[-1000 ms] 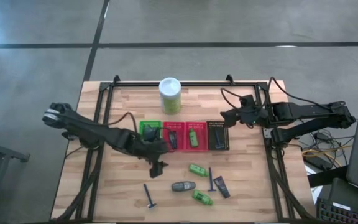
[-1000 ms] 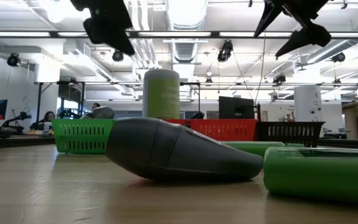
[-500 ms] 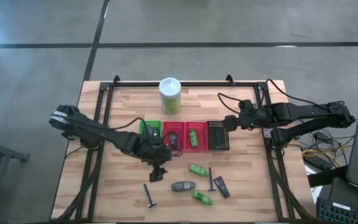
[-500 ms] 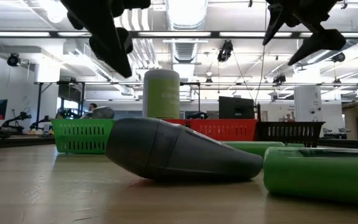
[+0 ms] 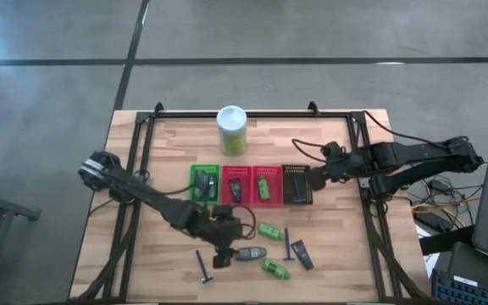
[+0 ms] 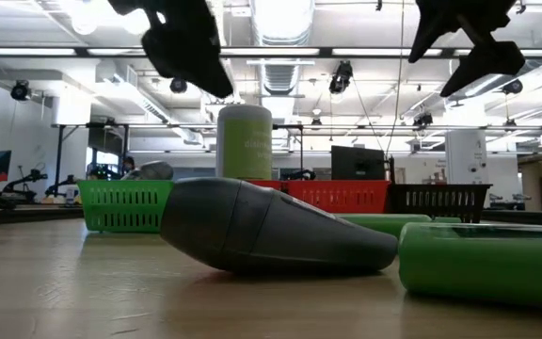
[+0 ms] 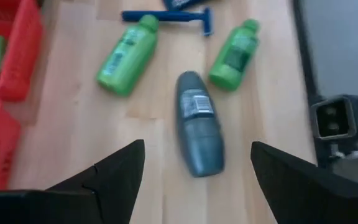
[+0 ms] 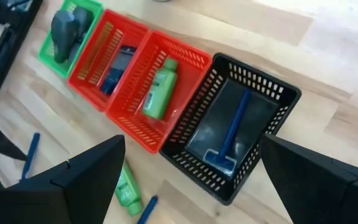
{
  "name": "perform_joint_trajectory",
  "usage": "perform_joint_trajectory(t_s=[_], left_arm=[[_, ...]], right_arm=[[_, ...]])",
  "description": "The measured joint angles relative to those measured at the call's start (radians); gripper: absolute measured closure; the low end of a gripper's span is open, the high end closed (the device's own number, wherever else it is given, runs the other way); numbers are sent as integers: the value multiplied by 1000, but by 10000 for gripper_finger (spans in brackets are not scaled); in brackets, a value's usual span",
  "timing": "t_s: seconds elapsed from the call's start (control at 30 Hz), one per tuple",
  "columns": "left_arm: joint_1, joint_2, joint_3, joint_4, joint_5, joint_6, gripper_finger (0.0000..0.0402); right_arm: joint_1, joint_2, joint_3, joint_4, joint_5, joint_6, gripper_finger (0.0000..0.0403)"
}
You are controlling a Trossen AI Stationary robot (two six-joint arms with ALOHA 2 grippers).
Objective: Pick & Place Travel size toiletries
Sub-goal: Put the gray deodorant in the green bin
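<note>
Above the dark grey oval bottle (image 7: 197, 124) your left gripper (image 5: 221, 257) hangs with fingers apart; descend off-centre and it may roll away.

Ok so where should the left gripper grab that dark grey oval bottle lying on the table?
Probably across the middle of the dark grey bottle, from above. It lies flat on its side, and the open left gripper already lines up with its narrow width.
</note>
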Motion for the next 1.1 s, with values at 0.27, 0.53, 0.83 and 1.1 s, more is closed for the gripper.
perform_joint_trajectory(t_s=[0.27,0.53,0.83,1.1], left_arm=[[-7,191,235,-150,-11,15,103],[-36,347,377,-241,59,33,103],[-43,395,408,-254,-9,-9,103],[-40,395,403,-253,8,-89,103]], right_arm=[[6,-28,0,-21,5,-66,35],[6,-81,0,-105,10,-77,35],[6,-109,0,-124,13,-96,35],[6,-109,-10,-123,13,-103,35]])
